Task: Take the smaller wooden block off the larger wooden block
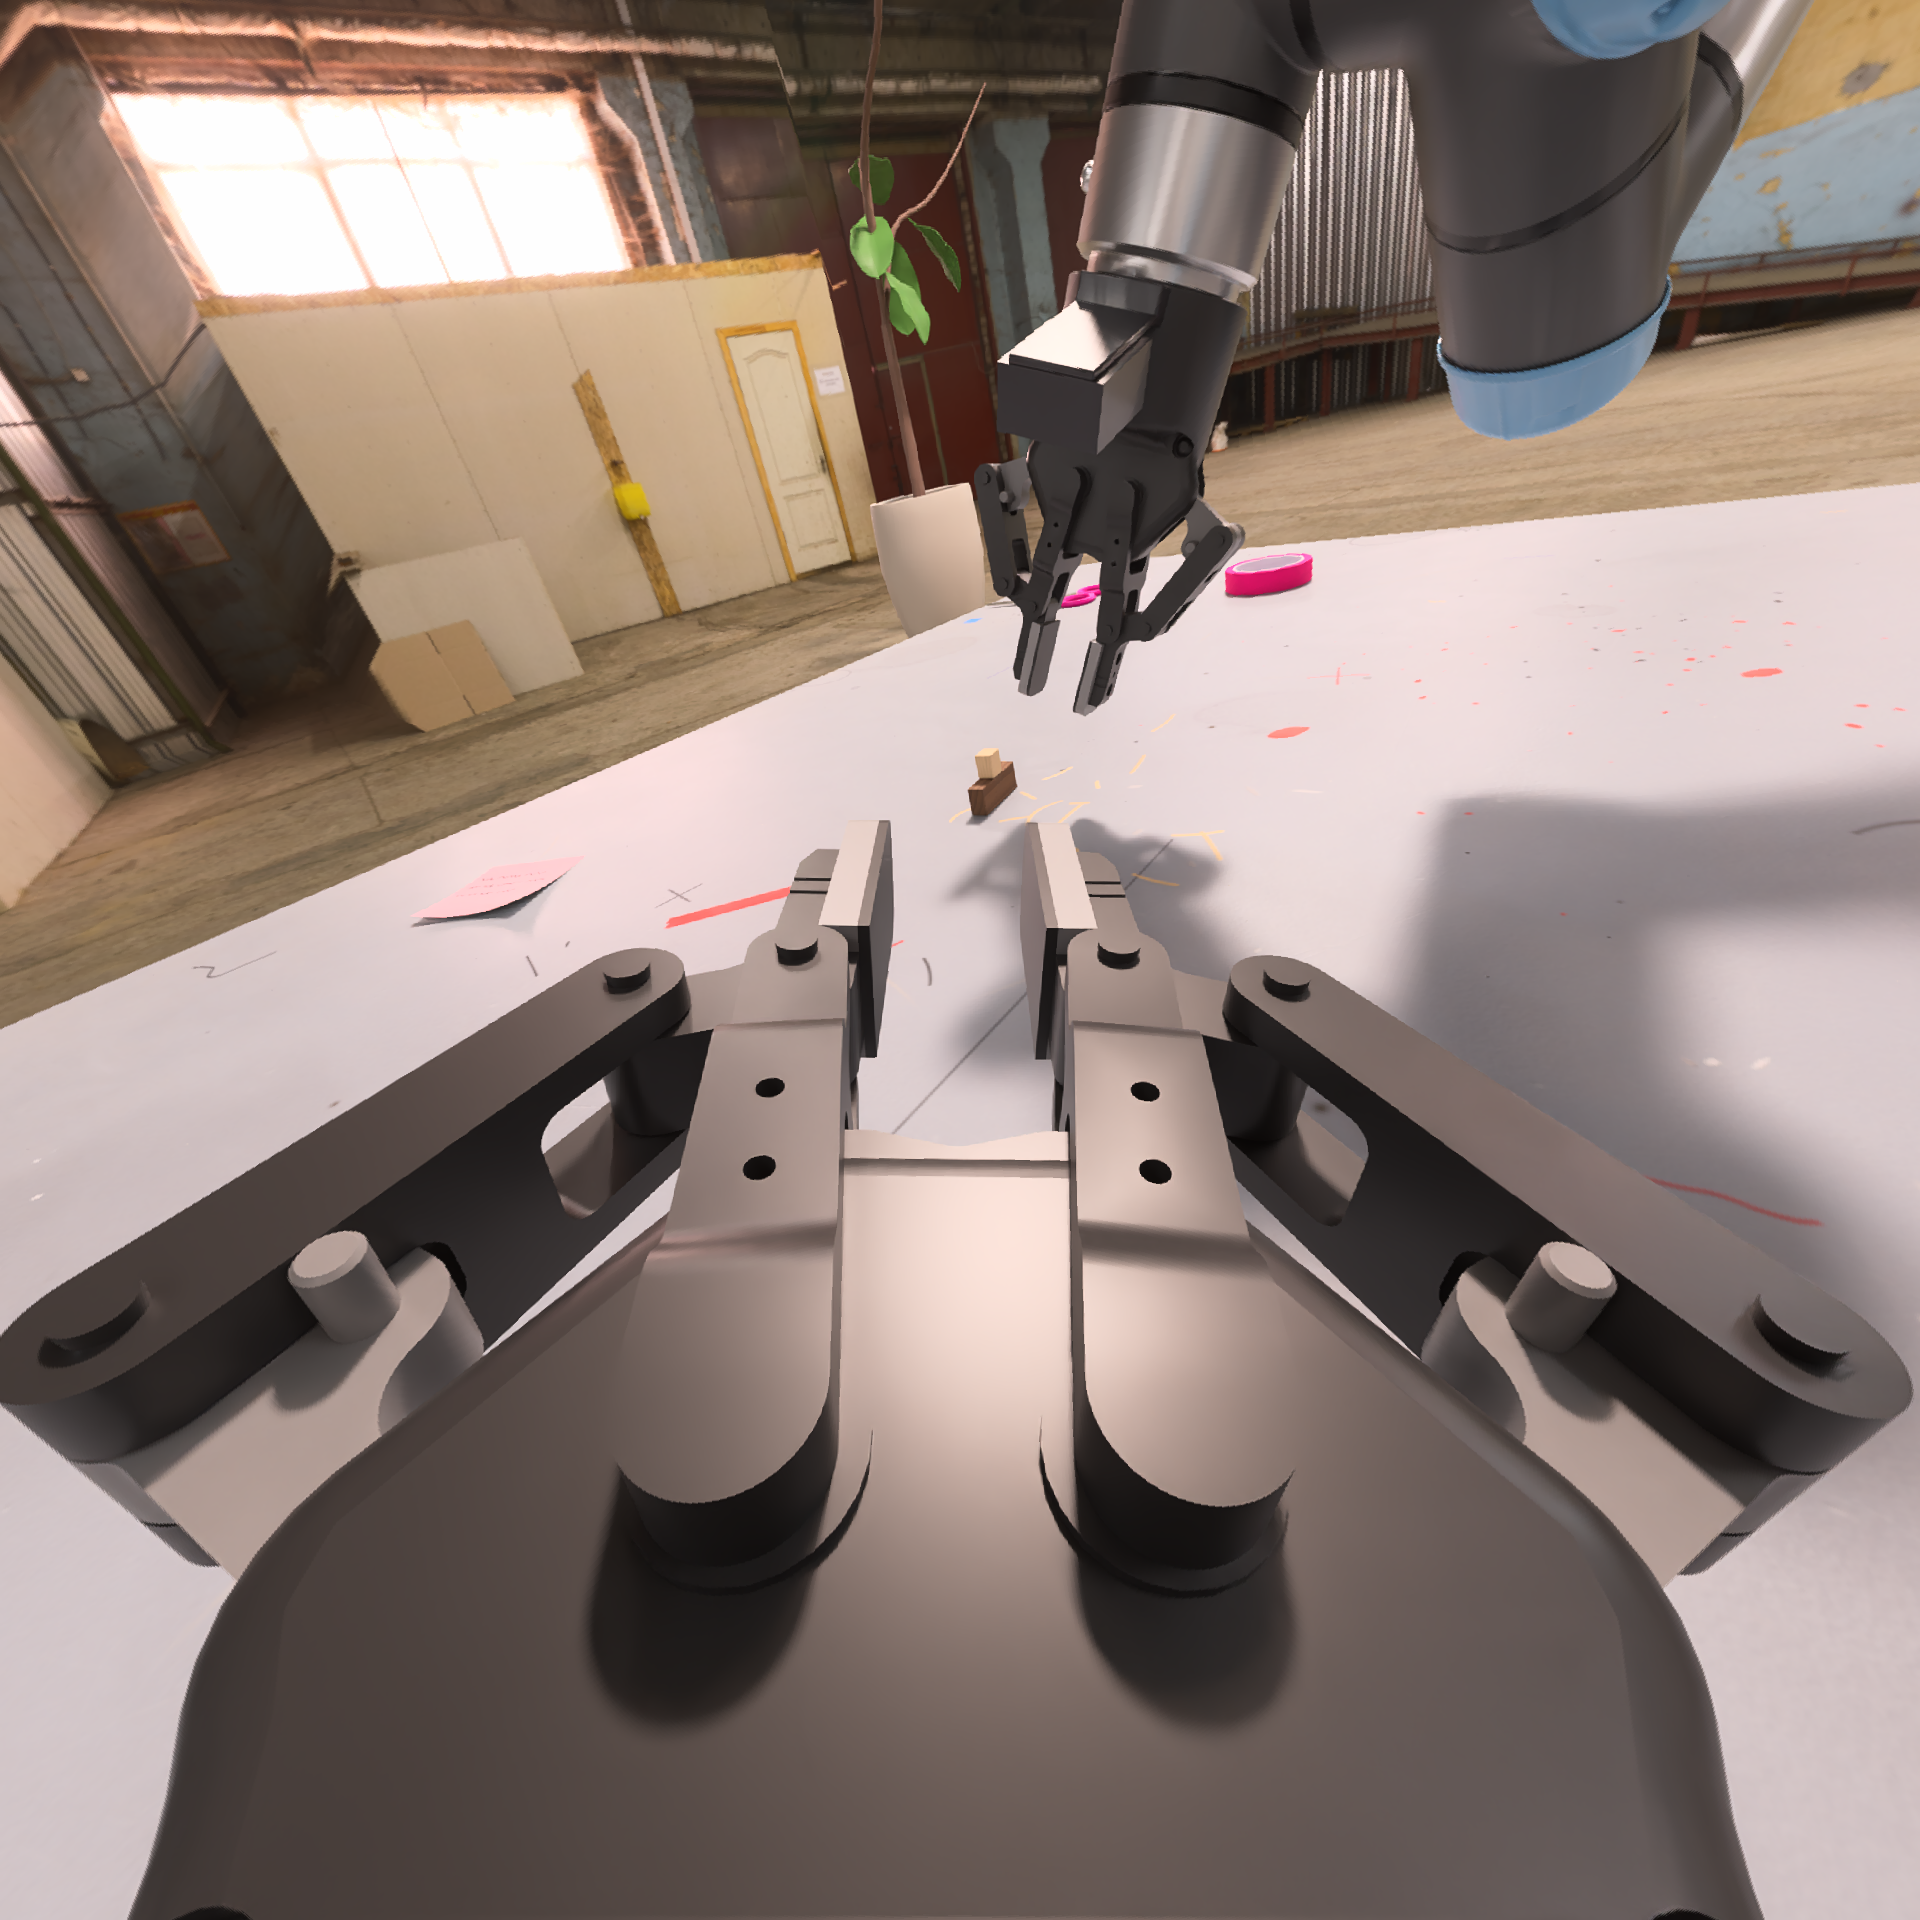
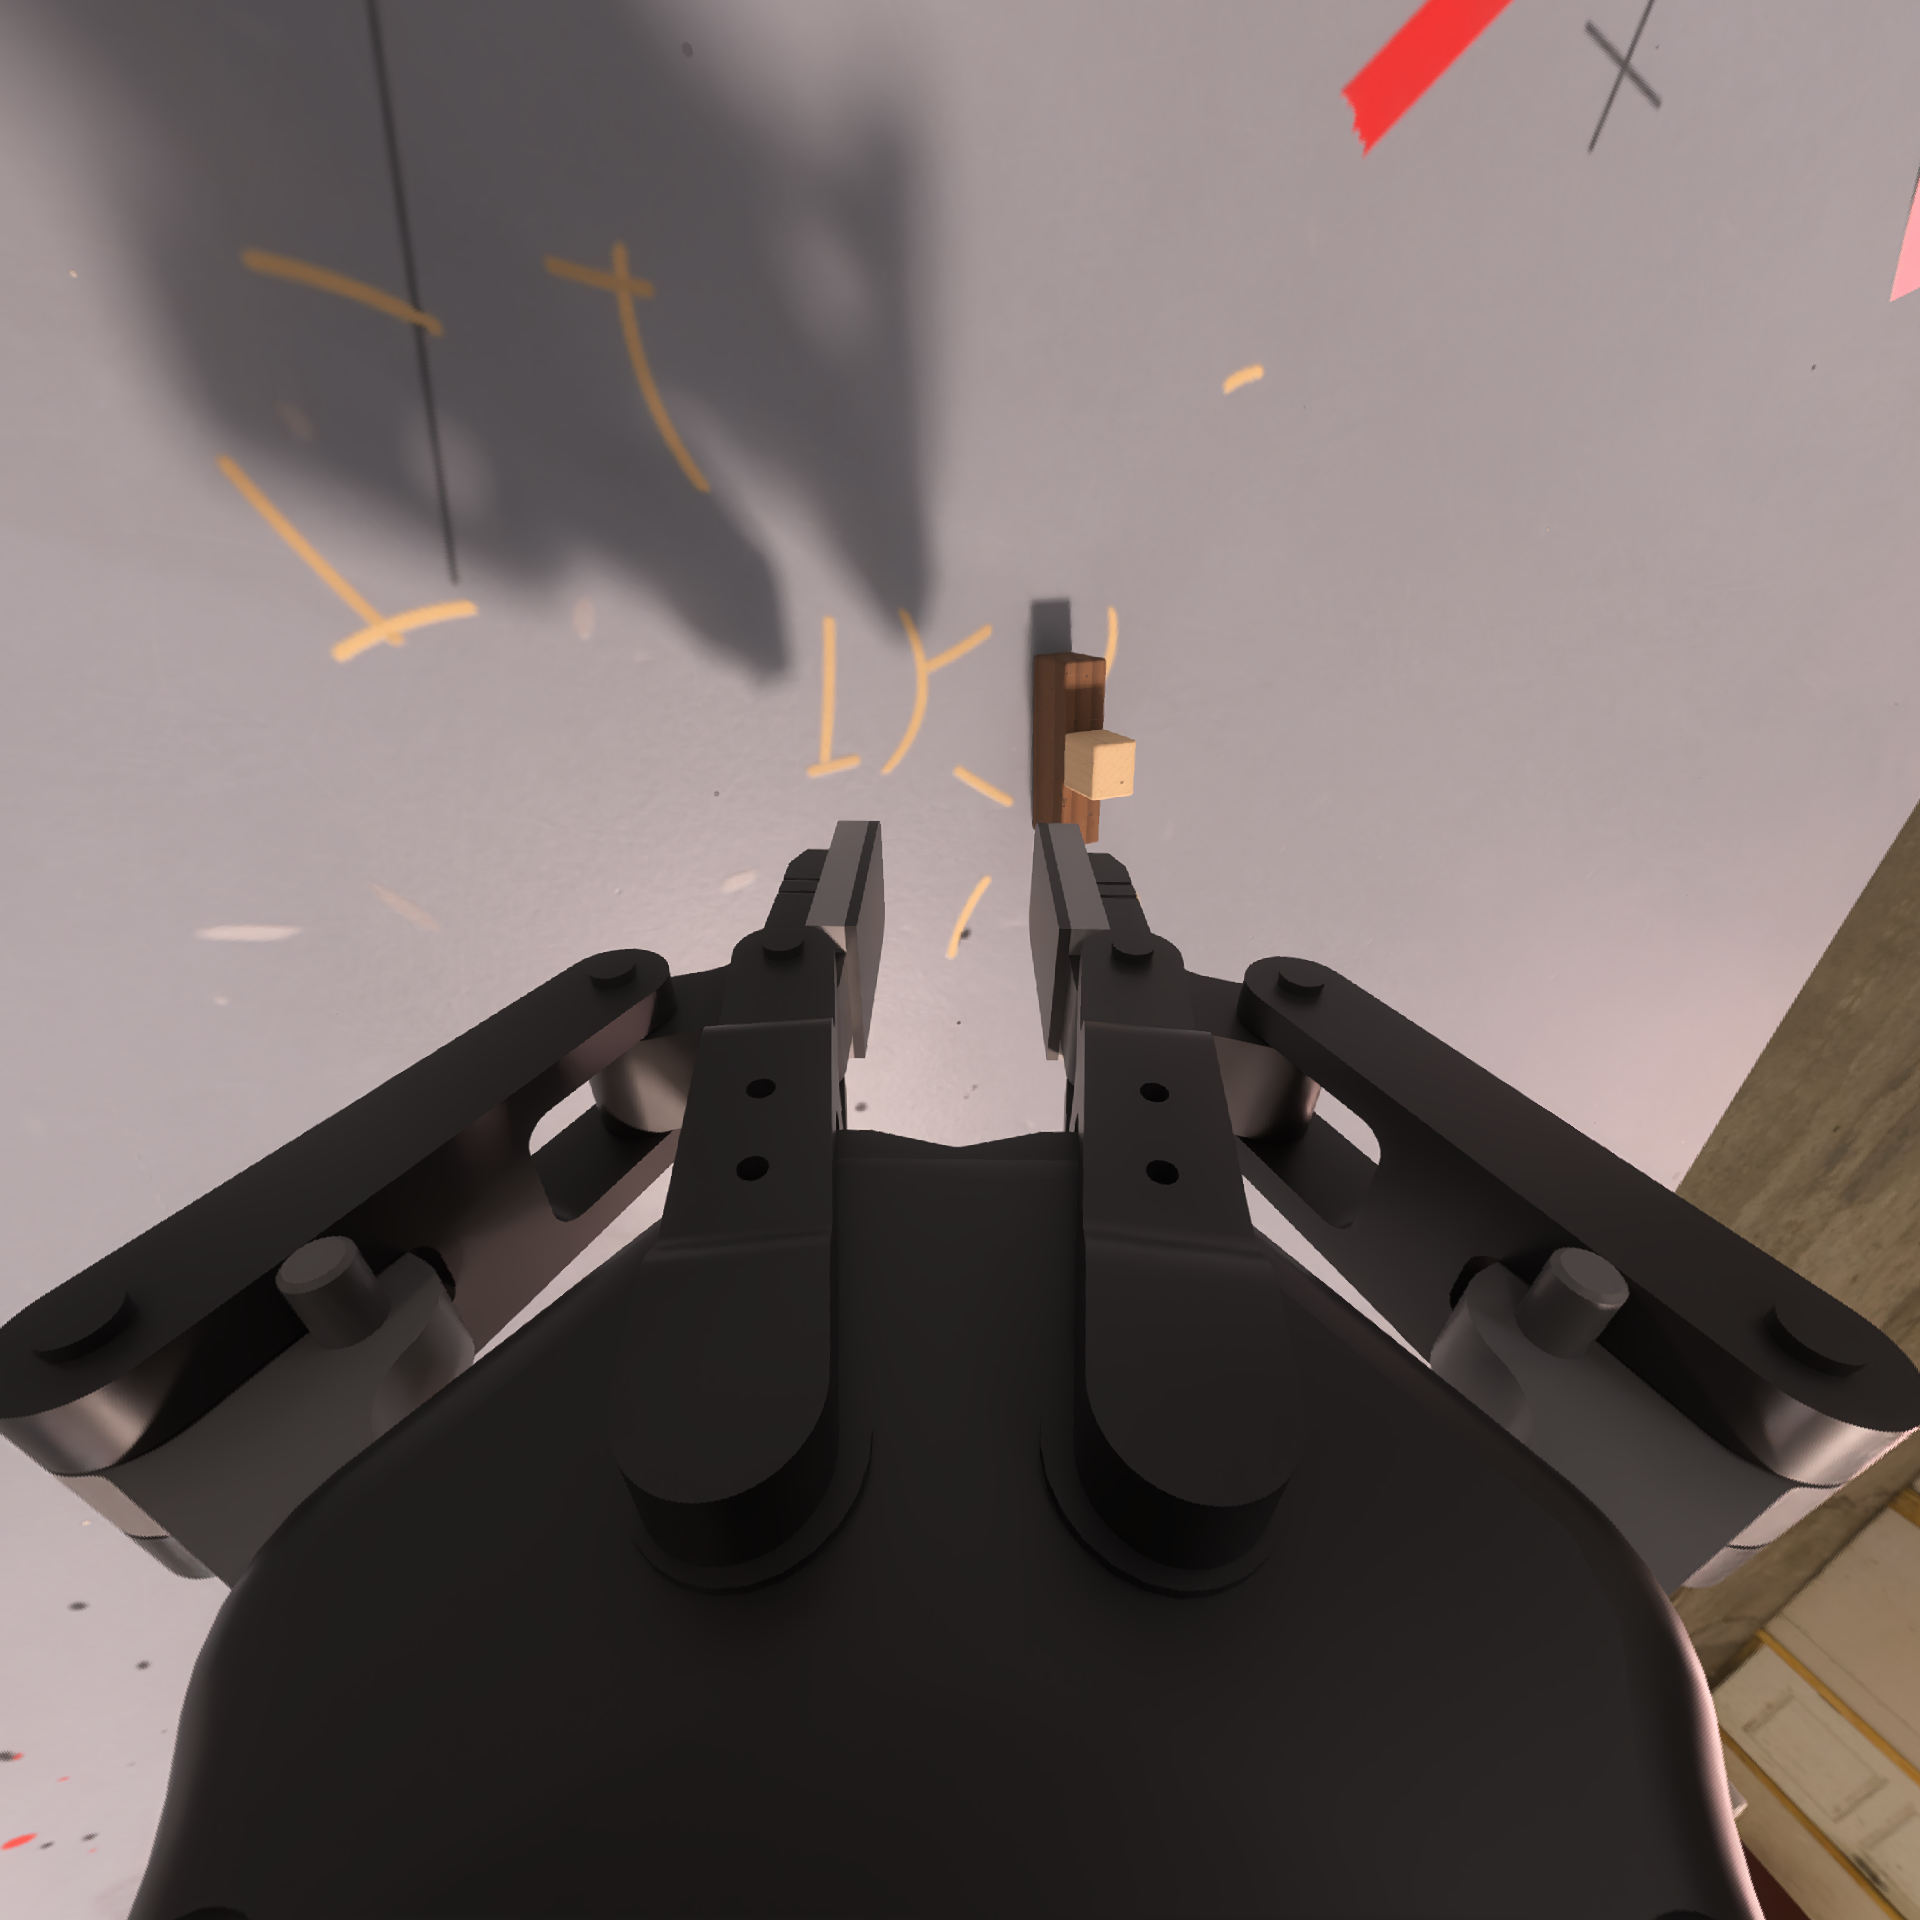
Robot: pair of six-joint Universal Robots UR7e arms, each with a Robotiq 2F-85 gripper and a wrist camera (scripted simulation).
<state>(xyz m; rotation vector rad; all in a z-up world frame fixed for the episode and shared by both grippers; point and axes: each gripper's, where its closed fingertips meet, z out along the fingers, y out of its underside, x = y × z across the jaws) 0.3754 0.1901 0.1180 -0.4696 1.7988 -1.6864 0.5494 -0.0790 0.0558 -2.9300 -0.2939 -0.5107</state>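
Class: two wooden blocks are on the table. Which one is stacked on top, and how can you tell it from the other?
The smaller wooden block, a pale cube, sits on top. The larger wooden block beneath it is dark brown, longer, and rests directly on the table.

larger block [image 2: 1068, 691] end behind end effector finger [image 2: 1062, 883]

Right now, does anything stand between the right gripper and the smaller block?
Nothing visible does. The right gripper hangs open above the smaller wooden block, which sits on the larger wooden block; only bare table lies around them.
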